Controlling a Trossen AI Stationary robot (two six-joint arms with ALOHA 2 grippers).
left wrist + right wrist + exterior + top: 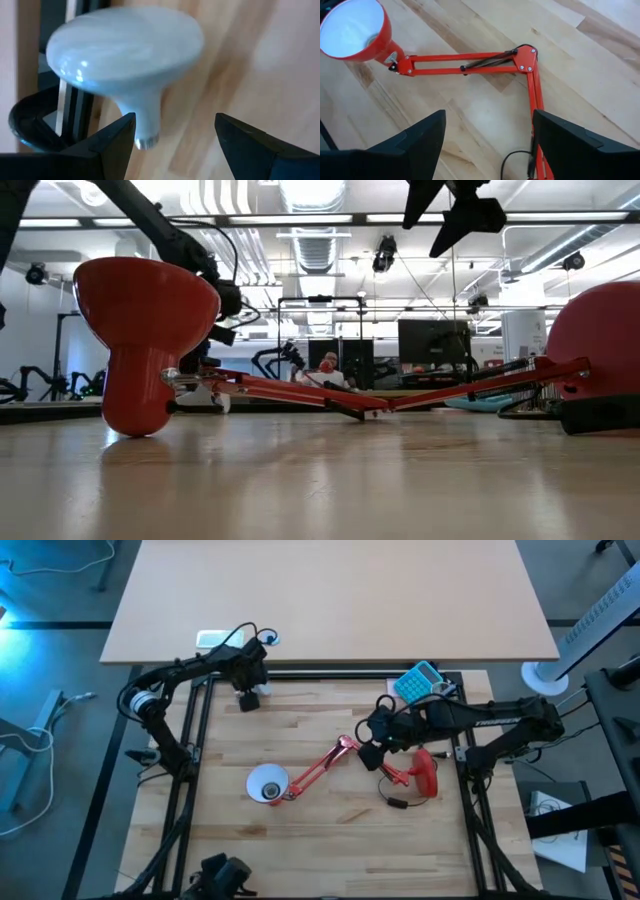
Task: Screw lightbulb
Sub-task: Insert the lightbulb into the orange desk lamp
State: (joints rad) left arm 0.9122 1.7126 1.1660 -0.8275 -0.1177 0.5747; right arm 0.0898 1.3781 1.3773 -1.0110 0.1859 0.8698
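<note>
The small white lightbulb [249, 697] with its rounded dome and narrow greyish screw base lies on the pale wooden plank worktop [330, 830], in the upper left part of the high view, close to the worktop's far edge. In the left wrist view the lightbulb [127, 55] fills the upper part of the frame, its base pointing down between the dark fingers [116, 145]. The left pincer [247, 688] hangs right over it with its fingers spread, either side of the base and not closed on it.

Well apart, in the centre of the high view, lies the red desk lamp [330, 762] with folding arm, its cone shade [267, 783] with a white inside facing up at lower centre-left. The right pincer [368, 745] hovers above the lamp's elbow, fingers spread wide and holding nothing. A turquoise calculator [417, 681] sits at the upper right of the worktop.
</note>
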